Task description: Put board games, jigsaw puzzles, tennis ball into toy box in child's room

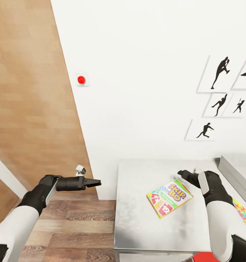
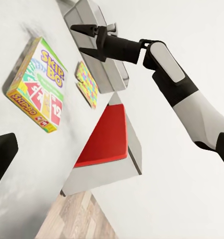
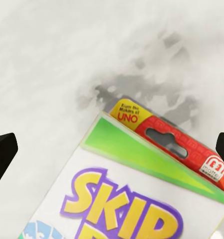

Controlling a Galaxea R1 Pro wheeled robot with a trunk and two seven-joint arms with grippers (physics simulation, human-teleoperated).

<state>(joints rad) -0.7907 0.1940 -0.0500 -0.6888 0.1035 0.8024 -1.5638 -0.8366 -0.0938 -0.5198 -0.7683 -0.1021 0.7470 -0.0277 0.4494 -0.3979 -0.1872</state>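
- Two things flank the game: toy box (image 1: 235, 171) at right, jigsaw puzzle (image 1: 244, 213) just beside it.
- Skip-Bo board game (image 1: 169, 198) lies flat on the table (image 1: 137, 218), red-green-yellow.
- Right gripper (image 1: 185, 175) spread wide above it, empty.
- Left gripper (image 1: 96, 182) over floor; open and empty.

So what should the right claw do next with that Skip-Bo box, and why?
Probably lower the right claw onto the Skip-Bo box and close on its near edge. The box lies flat on the table, untouched. The claw is open and hovers just above the box's red end, and the toy box sits close by on the right.
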